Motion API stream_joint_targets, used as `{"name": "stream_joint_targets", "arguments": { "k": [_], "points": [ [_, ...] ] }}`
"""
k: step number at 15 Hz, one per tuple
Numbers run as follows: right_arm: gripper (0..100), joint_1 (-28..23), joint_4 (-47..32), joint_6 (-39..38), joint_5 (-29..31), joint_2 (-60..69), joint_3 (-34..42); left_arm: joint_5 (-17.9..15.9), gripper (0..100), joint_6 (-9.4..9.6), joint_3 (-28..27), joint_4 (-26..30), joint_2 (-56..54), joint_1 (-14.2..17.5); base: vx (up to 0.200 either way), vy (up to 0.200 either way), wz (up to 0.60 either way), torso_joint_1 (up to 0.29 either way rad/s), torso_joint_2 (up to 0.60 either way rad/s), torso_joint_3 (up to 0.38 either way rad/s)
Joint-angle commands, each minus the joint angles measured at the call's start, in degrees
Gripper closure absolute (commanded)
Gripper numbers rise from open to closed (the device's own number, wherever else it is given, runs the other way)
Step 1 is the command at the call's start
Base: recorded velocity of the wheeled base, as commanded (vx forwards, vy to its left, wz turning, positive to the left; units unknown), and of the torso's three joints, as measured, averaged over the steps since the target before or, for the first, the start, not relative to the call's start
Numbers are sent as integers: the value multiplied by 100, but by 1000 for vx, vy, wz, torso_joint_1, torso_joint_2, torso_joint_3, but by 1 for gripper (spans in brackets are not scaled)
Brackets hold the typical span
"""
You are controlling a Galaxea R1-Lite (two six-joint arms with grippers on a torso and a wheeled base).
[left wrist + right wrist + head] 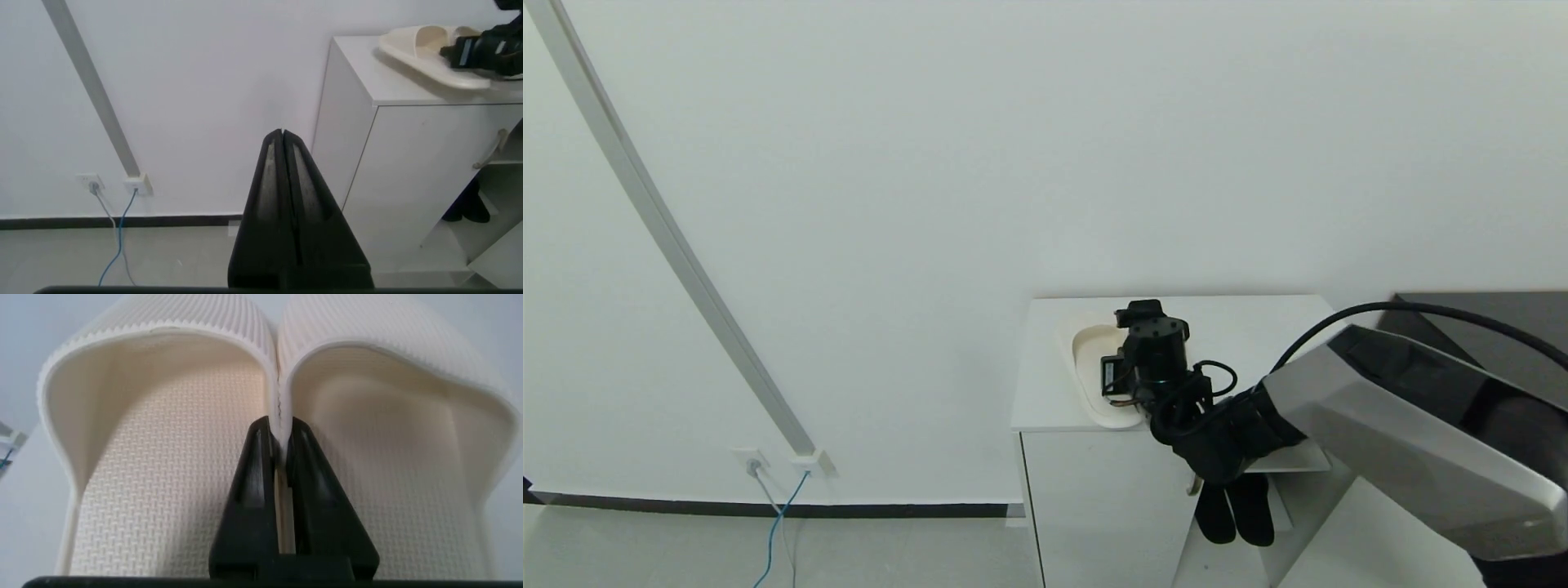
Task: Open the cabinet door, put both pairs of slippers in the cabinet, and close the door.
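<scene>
Both cream slippers (163, 474) are pinched by their inner edges in the right claw (282, 431), likely for carrying together; the left claw (283, 140) is closed, empty.

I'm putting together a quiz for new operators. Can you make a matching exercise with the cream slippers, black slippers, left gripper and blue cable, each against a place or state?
1. cream slippers
2. black slippers
3. left gripper
4. blue cable

A. shut, holding nothing
B. on top of the cabinet, clamped by the right gripper
C. hanging from a wall socket
D. inside the cabinet

Pairs: 1-B, 2-D, 3-A, 4-C
</scene>
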State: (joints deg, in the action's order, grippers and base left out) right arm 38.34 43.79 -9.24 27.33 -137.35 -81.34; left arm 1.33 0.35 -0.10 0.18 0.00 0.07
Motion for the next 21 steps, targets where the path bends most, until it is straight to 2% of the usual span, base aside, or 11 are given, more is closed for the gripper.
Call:
{"name": "stream_joint_targets", "arguments": {
  "k": [1,4,6,8,11,16,21],
  "points": [
    [100,112,42,1,-35,727,549,-1,100,0,1,-1,9,1,0,0,0,0,0,0],
    [100,297,297,159,-360,1562,1612,8,100,26,10,-1,9,1,0,0,0,0,0,0],
    [100,499,754,318,-870,2468,2895,8,100,17,10,-1,0,1,0,0,0,0,0,0],
    [100,481,1369,757,-1459,3118,3976,8,100,35,10,-1,0,1,0,0,0,0,0,0],
    [100,279,2037,1197,-2179,3540,4970,8,100,35,10,-1,9,1,0,0,0,0,0,0],
    [100,-19,2538,1504,-2865,3584,5365,8,100,9,10,-1,0,1,0,0,0,0,0,0],
    [100,-37,2556,1487,-2909,3584,5453,-1,100,26,10,-1,9,1,0,0,0,0,0,0]
  ]
}}
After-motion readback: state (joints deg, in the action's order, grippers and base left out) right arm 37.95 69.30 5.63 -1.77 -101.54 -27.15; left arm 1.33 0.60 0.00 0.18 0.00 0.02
